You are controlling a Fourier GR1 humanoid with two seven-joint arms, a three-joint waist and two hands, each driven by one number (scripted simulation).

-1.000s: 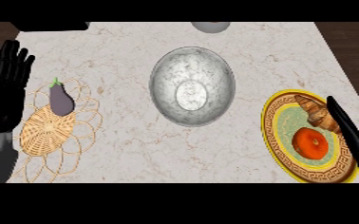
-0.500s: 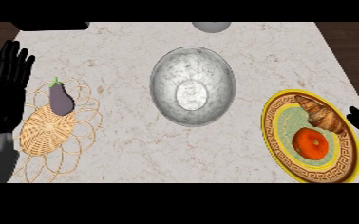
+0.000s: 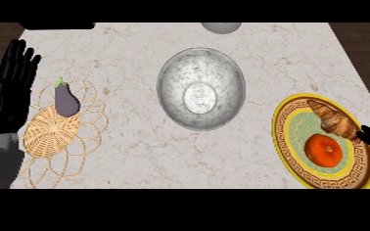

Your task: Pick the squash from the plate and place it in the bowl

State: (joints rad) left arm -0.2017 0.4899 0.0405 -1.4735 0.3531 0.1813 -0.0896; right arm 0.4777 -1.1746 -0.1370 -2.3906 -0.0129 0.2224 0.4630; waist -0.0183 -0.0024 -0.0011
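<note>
left hand [image 3: 16,85]: rested at the left edge of the view, fingers straight and spread, pointing up. Held nothing; not part of the pick, as far as I could judge.
wicker mat [image 3: 59,129]: lay just right of that hand, with a purple eggplant [image 3: 66,101] on its upper part. Distractor only.
bowl [image 3: 201,89]: sat mid-counter, metal, nothing in it. Well apart from both hands.
grey object [image 3: 221,27]: partly visible at the counter's far edge above the bowl; couldn't tell what it was.
plate [image 3: 289,149]: yellow-rimmed, at the right edge of the counter. Carried a brown croissant [image 3: 334,120] on its upper part and the squash [image 3: 324,150], a round orange-red piece, just below it.
right hand [image 3: 363,135]: only a black tip showed at the right border, beside the croissant's lower end. Couldn't tell how its fingers stood.
squash vs fingers: squash lay just left of and slightly below that tip, near but apart, no contact visible.
step: my read was approach to the pick; squash ungrasped and on the plate.
next move: hand needed to come in over the plate, fingers around the squash while clearing the croissant right beside it, then lift and carry left to the bowl.
</note>
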